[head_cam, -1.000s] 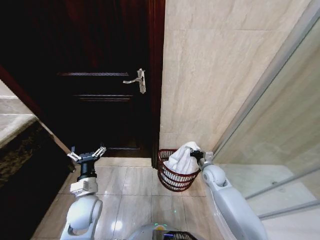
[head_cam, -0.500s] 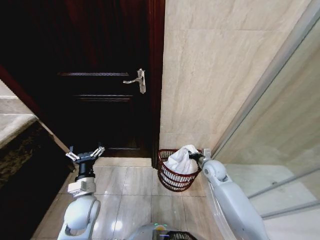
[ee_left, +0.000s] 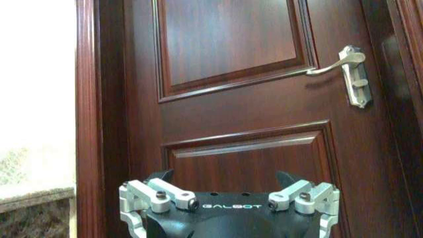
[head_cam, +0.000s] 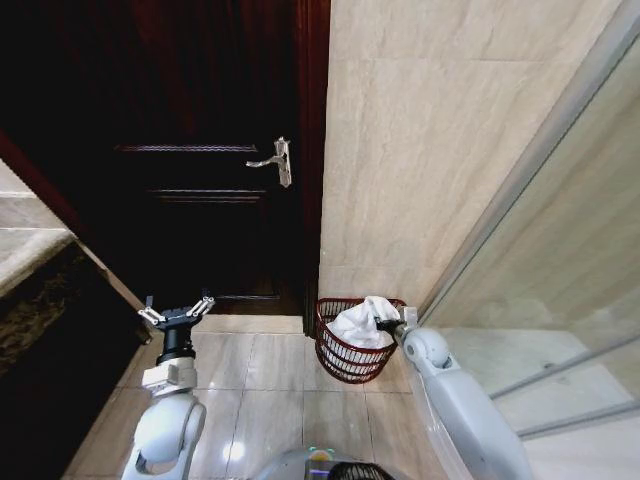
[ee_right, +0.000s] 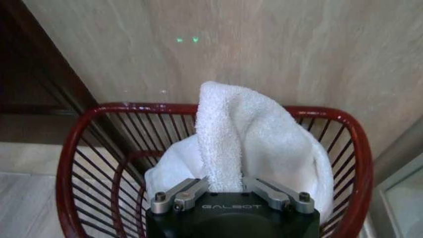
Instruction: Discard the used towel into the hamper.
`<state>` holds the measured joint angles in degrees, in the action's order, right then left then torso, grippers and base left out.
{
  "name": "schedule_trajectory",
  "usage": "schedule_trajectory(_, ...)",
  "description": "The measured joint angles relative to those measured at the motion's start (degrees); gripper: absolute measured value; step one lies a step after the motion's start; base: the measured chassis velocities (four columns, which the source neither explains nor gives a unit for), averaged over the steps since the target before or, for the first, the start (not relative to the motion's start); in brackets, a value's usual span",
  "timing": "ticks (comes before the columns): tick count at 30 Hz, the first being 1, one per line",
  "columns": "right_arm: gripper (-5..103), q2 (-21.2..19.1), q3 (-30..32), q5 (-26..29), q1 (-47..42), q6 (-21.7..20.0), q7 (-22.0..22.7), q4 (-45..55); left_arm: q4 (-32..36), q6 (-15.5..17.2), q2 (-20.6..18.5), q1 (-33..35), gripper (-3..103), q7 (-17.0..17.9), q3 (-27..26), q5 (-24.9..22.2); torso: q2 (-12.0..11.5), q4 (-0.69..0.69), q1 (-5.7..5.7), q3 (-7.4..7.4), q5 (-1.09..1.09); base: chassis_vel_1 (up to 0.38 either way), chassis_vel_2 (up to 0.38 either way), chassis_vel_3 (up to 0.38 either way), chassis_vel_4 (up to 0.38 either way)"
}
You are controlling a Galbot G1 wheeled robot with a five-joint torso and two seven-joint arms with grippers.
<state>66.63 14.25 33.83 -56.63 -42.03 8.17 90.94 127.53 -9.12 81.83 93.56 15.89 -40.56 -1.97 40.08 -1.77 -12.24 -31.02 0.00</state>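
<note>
Where the tiled floor [head_cam: 270, 385] meets the wall by the one dark door [head_cam: 200, 180], one hamper [head_cam: 340, 355] holds one white towel [head_cam: 362, 322]; the right gripper [head_cam: 385, 324] fingers grasp it, while the left gripper [head_cam: 176, 314] fingers are spread, empty.

The towel [ee_right: 231, 148] is white terry cloth, nubbly and matt. The hamper [ee_right: 79, 163] is thin wire bars with a glossy dark red coat. The door [ee_left: 231, 89] is dark reddish wood, polished to a sheen, with a brushed silvery metal handle [ee_left: 347, 69]. The wall [head_cam: 420, 150] is smooth beige stone tile; the floor [head_cam: 260, 370] tiles shine. The right gripper [ee_right: 225, 191] has matt black housing and dull metal fingers [ee_right: 175, 196].
</note>
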Motion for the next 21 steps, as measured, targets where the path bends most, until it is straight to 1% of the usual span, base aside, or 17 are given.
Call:
schedule_trajectory(5,4,0.8,-0.7,-1.2,1.5,0.0,-1.3,-3.0,0.1,0.0,0.2,0.0,100,0.0,-0.3,0.0,0.0,0.0,0.0,0.0,0.0,0.0,0.0,0.0,0.0)
schedule_trajectory(6,2,0.9,-0.8,-1.6,1.7,0.1,-1.5,-3.3,0.2,0.0,0.3,-0.1,100,0.0,-0.3,-0.1,0.0,0.0,0.0,0.0,-0.01,0.0,0.0,0.0,0.0)
schedule_trajectory(8,12,1.0,-0.9,-2.3,1.9,0.1,-1.9,-3.6,0.2,0.0,0.3,-0.3,100,0.2,-0.4,-0.3,0.0,0.0,0.0,0.0,0.0,0.0,0.0,0.0,0.0)
schedule_trajectory(10,12,0.9,-0.9,-2.5,1.9,0.1,-2.0,-3.6,0.2,0.0,0.3,-0.4,100,0.3,-0.5,-0.4,0.0,0.0,0.0,0.0,0.0,0.0,0.0,0.0,0.0)
schedule_trajectory(12,23,0.5,-0.9,-2.5,1.8,0.1,-2.1,-3.4,0.1,0.0,0.3,-0.5,100,0.3,-0.5,-0.4,0.0,0.0,0.0,0.0,0.0,0.0,0.0,0.0,0.0)
schedule_trajectory(13,23,0.5,-0.9,-2.5,1.8,0.1,-2.1,-3.4,0.1,0.0,0.3,-0.5,100,0.3,-0.5,-0.4,0.0,0.0,0.0,0.0,0.0,0.0,0.0,0.0,0.0)
schedule_trajectory(15,33,-0.4,-0.9,-3.1,1.4,0.1,-3.9,-3.3,0.1,0.0,0.2,-0.4,100,0.3,-0.6,-0.3,0.0,-0.01,0.0,0.0,0.0,0.0,0.0,0.0,0.0)
schedule_trajectory(16,39,-1.3,-1.1,-3.6,1.0,0.1,-5.7,-3.3,0.1,0.0,0.2,-0.3,100,0.3,-0.6,-0.2,0.0,0.0,0.0,0.0,0.0,0.0,0.0,0.0,0.0)
schedule_trajectory(17,39,-1.3,-1.1,-3.6,1.0,0.1,-5.7,-3.3,0.1,0.0,0.2,-0.3,100,0.3,-0.6,-0.2,0.0,0.0,0.0,0.0,0.0,0.0,0.0,0.0,0.0)
schedule_trajectory(18,44,-1.9,-1.3,-4.1,0.7,0.0,-7.1,-3.3,0.1,0.0,0.2,-0.1,100,0.3,-0.7,-0.1,0.0,0.0,0.0,0.0,-0.01,0.0,0.0,0.0,0.0)
schedule_trajectory(19,44,-2.4,-1.5,-4.9,0.5,0.0,-8.3,-3.4,0.1,0.0,0.2,-0.1,100,0.3,-0.8,-0.1,0.0,0.0,0.0,0.0,0.0,0.0,0.0,0.0,0.0)
schedule_trajectory(21,56,-2.7,-1.0,-5.9,0.4,0.0,-9.6,-3.3,0.2,0.0,0.1,-0.2,100,0.3,-1.0,-0.1,0.0,0.0,0.0,0.0,0.01,0.0,0.0,0.0,0.0)
